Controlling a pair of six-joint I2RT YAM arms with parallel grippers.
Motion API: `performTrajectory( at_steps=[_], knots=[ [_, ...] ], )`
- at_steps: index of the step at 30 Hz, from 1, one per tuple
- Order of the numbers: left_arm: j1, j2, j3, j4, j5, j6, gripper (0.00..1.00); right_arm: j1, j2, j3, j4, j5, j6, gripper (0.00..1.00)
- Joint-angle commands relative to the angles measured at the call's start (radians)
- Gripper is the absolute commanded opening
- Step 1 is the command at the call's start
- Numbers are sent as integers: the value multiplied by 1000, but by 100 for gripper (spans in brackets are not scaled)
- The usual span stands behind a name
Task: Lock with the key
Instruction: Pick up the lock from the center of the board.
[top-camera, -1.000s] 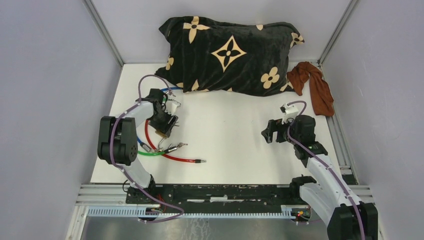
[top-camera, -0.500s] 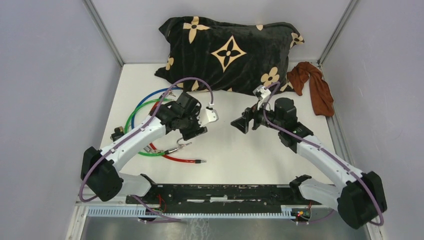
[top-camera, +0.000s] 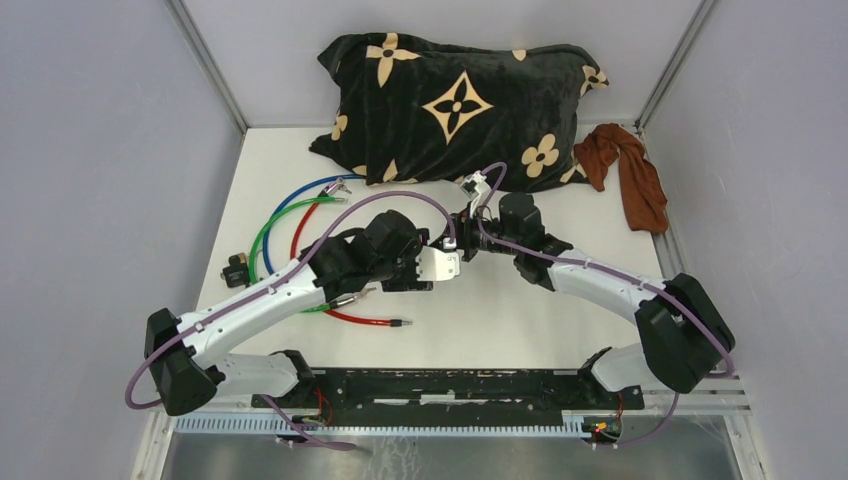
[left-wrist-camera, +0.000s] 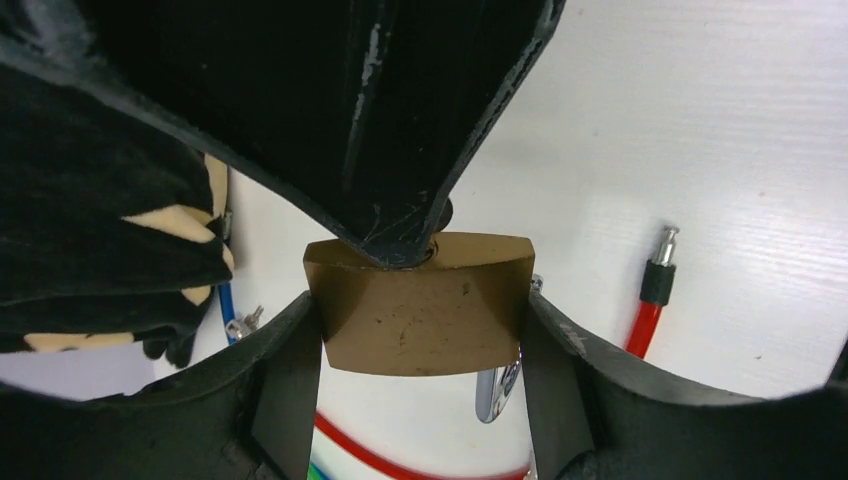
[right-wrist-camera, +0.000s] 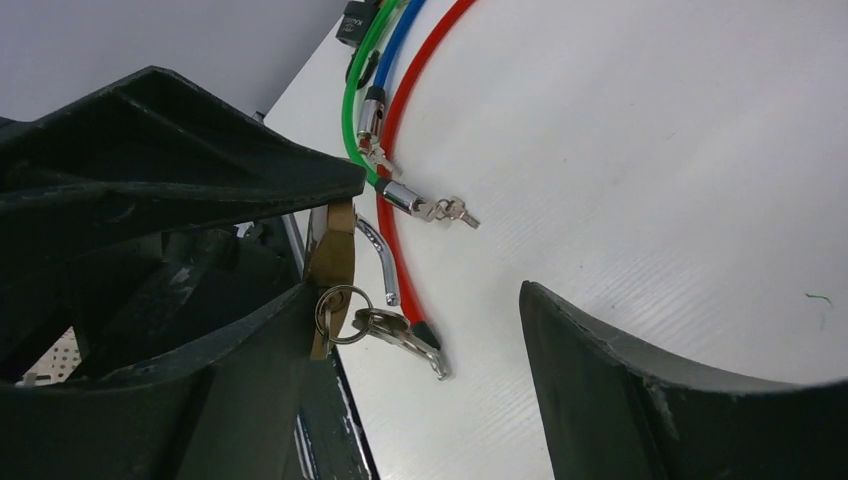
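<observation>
My left gripper (left-wrist-camera: 420, 312) is shut on a brass padlock (left-wrist-camera: 420, 305), gripping its body by both sides above the table. Its silver shackle (right-wrist-camera: 378, 258) stands open. A key ring (right-wrist-camera: 338, 312) with keys (right-wrist-camera: 405, 335) hangs from the padlock's underside. My right gripper (right-wrist-camera: 415, 300) is open wide, and the ring and keys hang between its jaws, near the left finger (right-wrist-camera: 250, 370). In the top view the two grippers meet at table centre, left (top-camera: 428, 264) and right (top-camera: 455, 240); the padlock is hidden there.
Red (top-camera: 350, 318), green (top-camera: 262, 240) and blue (top-camera: 290, 200) cable locks lie looped at the left with a small black lock (top-camera: 236, 268). A black flowered pillow (top-camera: 460, 105) lies at the back, with a brown cloth (top-camera: 632, 170) at back right.
My left arm has carried the padlock from the left side to the table centre. My right arm has swung left from the right side and meets it there.
</observation>
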Motion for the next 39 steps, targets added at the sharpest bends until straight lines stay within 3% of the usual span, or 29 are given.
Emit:
performTrajectory(
  at_steps=[1,6,14,21,27,30,34,36,37,39],
  knots=[
    [-23,-27,-1,115,-52,63,2,38,51,60,135,-31,78,79],
    [-29,-28,-7,126,-52,68,2,77,89,71,142,-41,84,72],
    [-30,-56,-46,147,-63,83,2,78,91,67,232,-109,141,76],
    [-30,-69,-45,187,-70,78,2,83,94,62,194,-95,147,50],
    [-29,-76,-54,193,-61,85,2,84,94,69,106,-63,94,59],
    [-30,-75,-52,194,-46,82,2,90,108,80,108,-74,94,45],
    [-30,-79,-47,192,-34,80,2,94,110,84,133,-103,107,0],
    [-29,-85,-49,182,-17,58,2,89,95,84,135,-105,103,0],
    [-30,-89,-52,171,-5,35,11,83,83,82,138,-110,105,0],
    [-27,-101,-62,147,32,-24,64,64,55,67,160,-130,123,0]
  ],
)
